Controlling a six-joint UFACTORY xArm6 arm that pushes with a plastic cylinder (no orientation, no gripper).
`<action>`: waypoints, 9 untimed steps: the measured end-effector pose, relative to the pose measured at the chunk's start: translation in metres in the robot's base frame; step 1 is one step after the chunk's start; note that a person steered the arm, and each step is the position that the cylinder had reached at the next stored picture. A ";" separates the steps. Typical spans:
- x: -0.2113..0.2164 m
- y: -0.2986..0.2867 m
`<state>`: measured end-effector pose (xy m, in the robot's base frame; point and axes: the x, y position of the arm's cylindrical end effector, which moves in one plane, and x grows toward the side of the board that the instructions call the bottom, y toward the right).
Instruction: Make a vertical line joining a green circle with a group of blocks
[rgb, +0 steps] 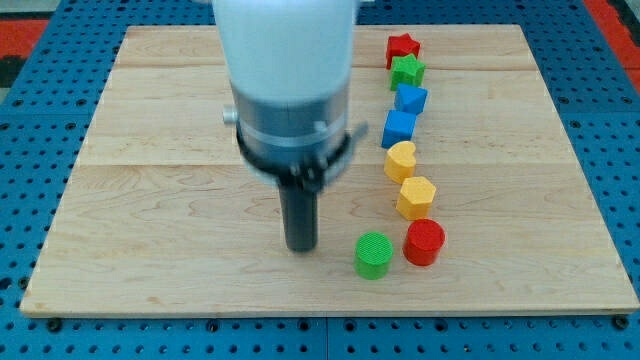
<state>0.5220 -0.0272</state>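
Observation:
The green circle (373, 254) lies near the view's bottom, just left of the red circle (424, 242). Above the red circle a column of blocks runs up the board: yellow hexagon (416, 197), yellow block (400, 160), blue cube (398, 128), blue block (410, 99), green star (407, 71), red star (402, 48). My tip (301, 246) stands on the board a short way left of the green circle, apart from it.
The wooden board (150, 200) lies on a blue pegboard table (30, 120). The arm's white and grey body (288, 90) hangs over the board's middle and hides part of it.

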 end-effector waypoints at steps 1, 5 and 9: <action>-0.009 0.046; 0.077 0.002; 0.082 0.100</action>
